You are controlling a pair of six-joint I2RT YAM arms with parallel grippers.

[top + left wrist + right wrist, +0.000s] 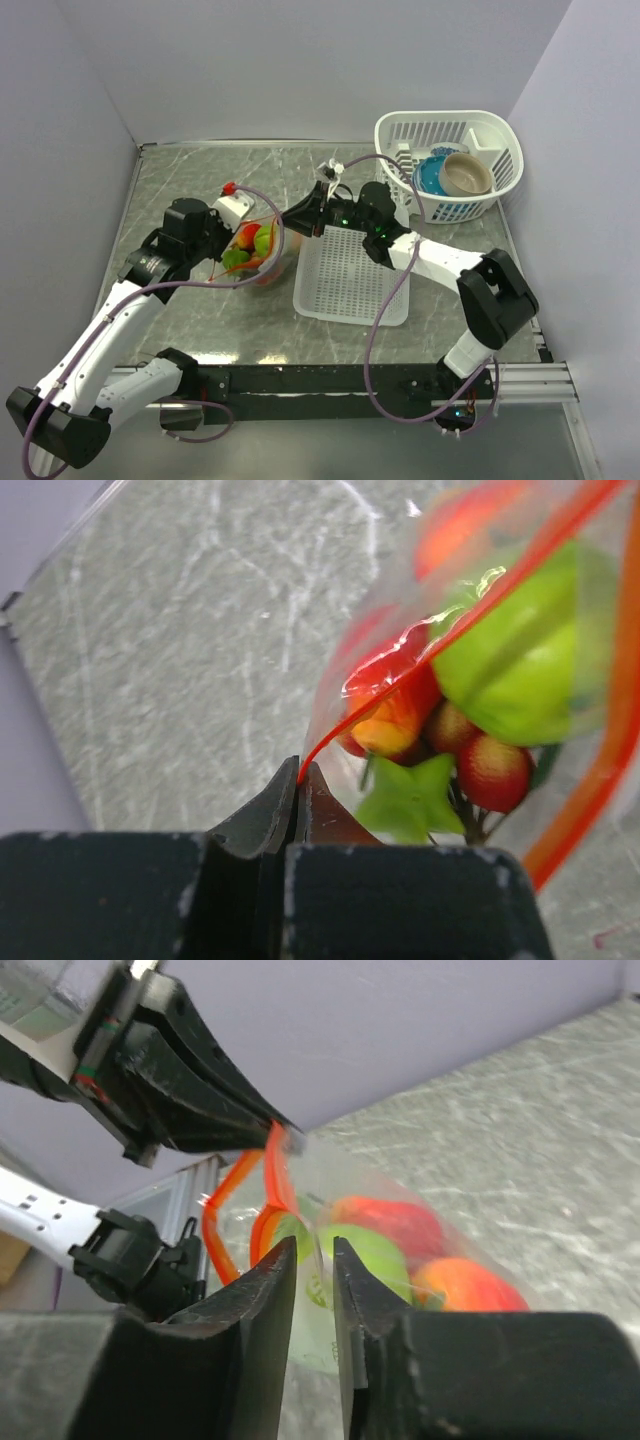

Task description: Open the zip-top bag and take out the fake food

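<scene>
The zip-top bag point(255, 252) of fake food point(510, 660) is pinched by the tightly closed left tool point(298, 780), while the right tool point(315, 1260) is seen with jaws a little apart.

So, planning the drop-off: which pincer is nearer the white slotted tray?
Right. Right pincer hovers near the tray's far-left corner; left pincer pinches the zip-top bag, farther left.

Looks like a robotics lab test cell. Boxed in by plain pale partition walls point(320, 60) around a grey stone-patterned tabletop point(190, 180), with a left arm point(90, 350) and right arm point(445, 262) bolted to a black rail point(320, 382) (purple cables point(368, 345) looping along both). Stocked with practice props: a zip-top bag point(272, 272) of fake food point(263, 240), a white tray point(350, 285), a basket point(500, 130) of bowls point(465, 175).
</scene>
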